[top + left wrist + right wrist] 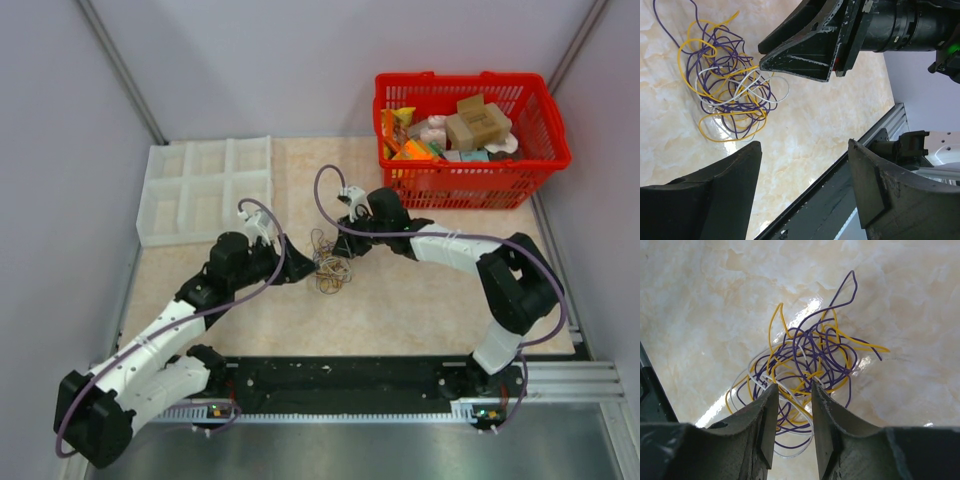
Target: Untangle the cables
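Note:
The cables (331, 266) lie as one fist-sized tangle of thin yellow, purple and white wires on the beige tabletop, between the two grippers. My left gripper (292, 266) sits just left of the tangle; in the left wrist view it (804, 145) is wide open and empty, with the tangle (725, 82) ahead at upper left. My right gripper (343, 238) hangs over the tangle's upper right edge. In the right wrist view it (793, 390) is narrowly open, its jaws straddling several strands of the tangle (807, 362). The right gripper's fingers (805, 55) also show in the left wrist view.
A red basket (460, 80) full of packaged items stands at the back right. A white compartment tray (205, 190) lies at the back left. A black rail (340, 375) runs along the near table edge. Grey walls close in both sides.

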Tool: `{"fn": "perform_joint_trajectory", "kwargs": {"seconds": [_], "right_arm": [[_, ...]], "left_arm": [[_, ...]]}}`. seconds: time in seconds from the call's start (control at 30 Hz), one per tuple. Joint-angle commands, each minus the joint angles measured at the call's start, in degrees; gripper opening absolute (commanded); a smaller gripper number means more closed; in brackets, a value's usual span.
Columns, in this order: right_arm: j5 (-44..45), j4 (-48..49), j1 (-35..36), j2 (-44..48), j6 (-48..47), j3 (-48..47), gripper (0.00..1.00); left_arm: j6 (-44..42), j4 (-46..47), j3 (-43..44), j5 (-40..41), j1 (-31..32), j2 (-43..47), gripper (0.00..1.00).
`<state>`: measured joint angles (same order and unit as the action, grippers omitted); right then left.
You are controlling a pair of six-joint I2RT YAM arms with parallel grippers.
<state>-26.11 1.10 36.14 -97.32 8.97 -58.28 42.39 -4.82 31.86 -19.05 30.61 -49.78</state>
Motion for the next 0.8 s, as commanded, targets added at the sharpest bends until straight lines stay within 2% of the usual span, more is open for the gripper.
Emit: {"fn": "perform_joint_trajectory", "kwargs": {"seconds": [0.0,0.37,0.4,0.5,0.63,0.77], "right_arm": [[-0.8,2.3,-0.1,0.1,-1.1,-0.9,0.34],[-0.1,0.7,0.0,-1.6,-4.9,-2.7,0.30],[0.0,0.9,0.0,-1.6,-4.8,-2.8,0.26],[0.0,-0.6,0.0,-0.9,-4.4,-4.0,0.02],[3.5,-4.5,0.8,4.1,-3.2,-3.8,0.00],[6.9,-8.7,1.1,13.5,-0.5,-4.3,0.00]], "left_arm": [[-1.7,1.0,3.2,-2.5,-0.4,-1.1,0.74],[-0.6,2.4,1.3,-4.2,-0.4,-0.9,0.73],[-0.4,2.1,0.8,-3.4,-0.5,-0.5,0.73],[0.3,3.2,-0.2,-3.1,-0.4,0.3,0.71],[0.5,2.0,-0.5,-0.5,-0.5,1.2,0.67],[1.5,6.1,-0.7,-1.1,-0.6,-0.5,0.68]]}}
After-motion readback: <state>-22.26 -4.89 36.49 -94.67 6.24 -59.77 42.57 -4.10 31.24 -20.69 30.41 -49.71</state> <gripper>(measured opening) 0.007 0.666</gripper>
